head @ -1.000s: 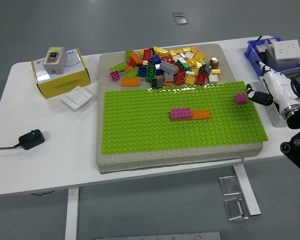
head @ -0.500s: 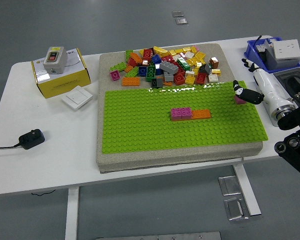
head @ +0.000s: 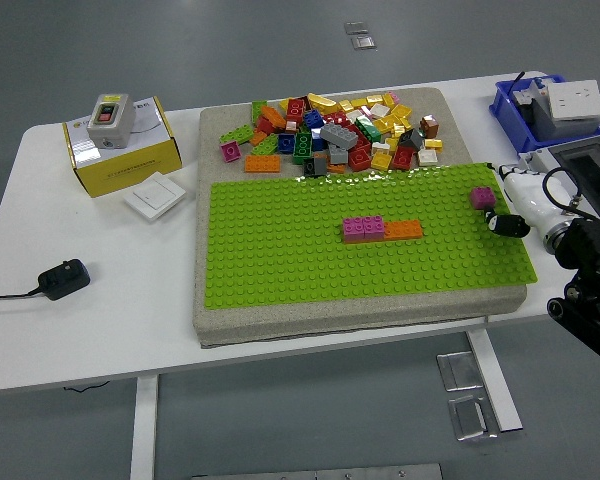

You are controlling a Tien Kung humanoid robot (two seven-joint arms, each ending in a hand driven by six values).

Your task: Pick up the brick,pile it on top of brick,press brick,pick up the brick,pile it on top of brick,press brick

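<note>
1. Far to the right hand's left, a yellow box (head: 120, 152) with a grey switch unit (head: 108, 106) on top, a white wall switch (head: 154, 195) and a black adapter (head: 62, 278) sit on the white table (head: 80, 340), well clear of the work.
2. Nearer, still left of the hand, a pink brick (head: 363, 229) and an orange brick (head: 402, 229) stand joined in a row mid-way across the green baseplate (head: 280, 260); this looks like the stacking target. Beyond them lies the loose brick pile (head: 330, 130).
3. The single magenta brick (head: 482, 197) stands on the plate's right edge, just up and left of the hand.
4. The right hand (head: 508, 222) has dropped back from the brick it hovered over half a second ago; whether its fingers are spread or curled cannot be told, and it holds nothing. The pick is not yet made.
5. Bare studs between brick and row leave an open path; right of the hand, a blue bin (head: 525, 100) crowds the table edge.
</note>
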